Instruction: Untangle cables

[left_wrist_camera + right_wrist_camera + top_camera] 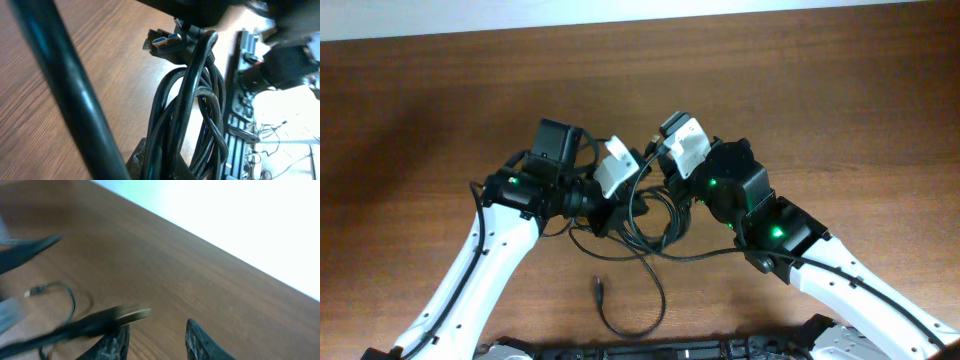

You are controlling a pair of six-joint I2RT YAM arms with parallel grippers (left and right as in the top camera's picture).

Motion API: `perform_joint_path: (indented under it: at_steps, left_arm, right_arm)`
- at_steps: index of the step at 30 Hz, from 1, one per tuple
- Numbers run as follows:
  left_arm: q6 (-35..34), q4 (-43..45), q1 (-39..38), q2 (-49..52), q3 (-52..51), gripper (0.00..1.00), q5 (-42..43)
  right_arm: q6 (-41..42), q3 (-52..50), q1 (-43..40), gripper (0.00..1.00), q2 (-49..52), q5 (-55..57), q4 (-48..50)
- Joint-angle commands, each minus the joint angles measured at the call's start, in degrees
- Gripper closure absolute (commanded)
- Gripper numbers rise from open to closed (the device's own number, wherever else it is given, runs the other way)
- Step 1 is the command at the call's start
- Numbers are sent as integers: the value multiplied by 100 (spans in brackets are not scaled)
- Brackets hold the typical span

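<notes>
Cables (642, 215) hang in a tangled black bundle at the middle of the table (820, 100), between the two arms. One loose strand trails from the bundle toward the near edge. It curls into a loop on the wood and ends in a small plug (598, 290) that lies flat, apart from the bundle.

The left gripper (612, 210) sits at the left side of the bundle. In the left wrist view the cables (185, 115) fill the centre of the frame as several strands twisted around each other. They run down between the dark finger parts at the bottom edge, where the left gripper (160, 167) looks clamped on them. A flat connector with a blue insert (162, 42) sticks out at the top of the bundle, above the wood.

The right gripper (658, 150) is just beside the upper right of the bundle, pointing away toward the far side of the table. In the blurred right wrist view its two fingers (112, 345) stand parted, with bare wood showing in the gap of the right gripper (157, 337). A cable (75, 325) with a metal tip crosses just above the left finger. I cannot tell whether it touches.

Both arms reach in from the near corners, elbows bent outward, wrists close together over the bundle.
</notes>
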Motion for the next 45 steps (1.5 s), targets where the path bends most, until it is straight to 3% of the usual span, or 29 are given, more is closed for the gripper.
perform_joint_path:
  at_steps: [1,4,6,8,9,15,19,22,24,27,28,30,32,37,41,42,43,44,45]
  left_arm:
    - [588,-26,15,-11,24,100,831]
    - [584,-76,374,-13,24,100,361]
    - [581,-76,688,-15,24,100,376]
    - [588,-68,1158,-15,24,100,822]
    - [680,-68,1408,-15,24,100,1185]
    - [992,-114,1744,-13,24,100,2105]
    - [990,-120,1744,-13,22,100,2098]
    - [905,-118,1744,-13,22,100,1335]
    - [352,-48,1744,-13,22,100,586]
    - [-393,286,1744,-13,22,100,551]
    - [-844,551,1744,-13,22,100,549]
    - [-1709,1001,1744,-13,22,100,409]
    - [-2039,1106,1742,-13,22,100,297]
    - [-2868,1064,1735,-13,22,100,365]
    - [-2938,1047,1298,-13,22,100,363]
    - [-2938,1047,1158,-13,22,100,361]
    - [-2931,1047,1099,-13,22,92,330]
    - [-2817,1045,1145,-13,22,66,260]
    - [-2782,1047,1338,-20,24,23,162]
  right_arm:
    - [662,24,-243,65,15,-181,-37]
    - [1408,24,-636,54,-210,-1633,-46]
    - [1469,24,-1117,51,-407,-3357,-70]
    - [1464,22,-1661,51,-393,-4846,-321]
    - [1462,22,-1818,52,-339,-5073,-520]
    - [1119,22,-1591,56,238,-4736,-920]
    - [1123,24,-1329,56,271,-5007,-745]
    - [1147,24,-1318,55,269,-5423,-660]
    - [1163,24,-1318,54,269,-5543,-664]
    - [1386,24,-1307,54,271,-5571,-741]
    - [1384,24,-1307,48,271,-5571,-820]
    - [1381,22,-1290,47,271,-5567,-992]
    - [1379,22,-1152,46,271,-5440,-933]
    - [1386,22,-573,47,424,-3112,-439]
    - [1665,24,-435,71,809,-3095,374]
    - [1720,22,-435,82,898,-3101,378]
    - [1797,24,-452,96,914,-3119,369]
    - [1937,24,-492,96,866,-3115,374]
    - [2221,24,-603,96,791,-3126,363]
